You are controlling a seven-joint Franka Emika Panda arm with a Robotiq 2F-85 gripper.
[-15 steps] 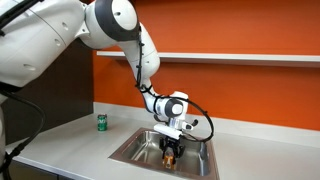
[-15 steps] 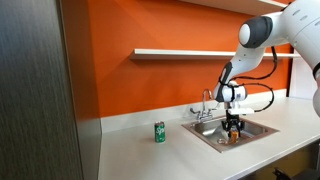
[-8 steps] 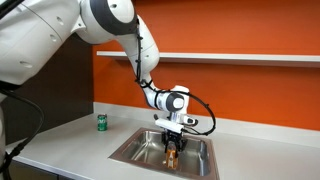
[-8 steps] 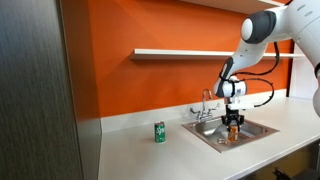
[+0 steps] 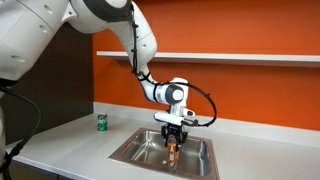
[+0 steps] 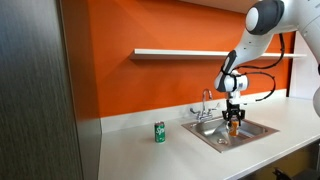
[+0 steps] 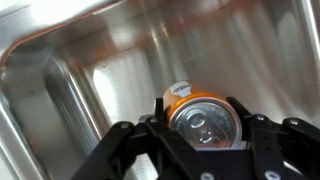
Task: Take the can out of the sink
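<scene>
The end effector (image 5: 174, 148) was clenched around the can (image 7: 204, 120), holding it upright between its fingers over the sink (image 5: 128, 156) basin

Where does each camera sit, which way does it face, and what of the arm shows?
Exterior view: near the counter, facing sink and orange wall; arm enters upper left, gripper on the can.
Exterior view: farther back by a dark panel, looking along the counter; arm enters upper right.
Wrist view: looks down past the fingers at the can top.
Both exterior views share sink, green can, gripper.
</scene>
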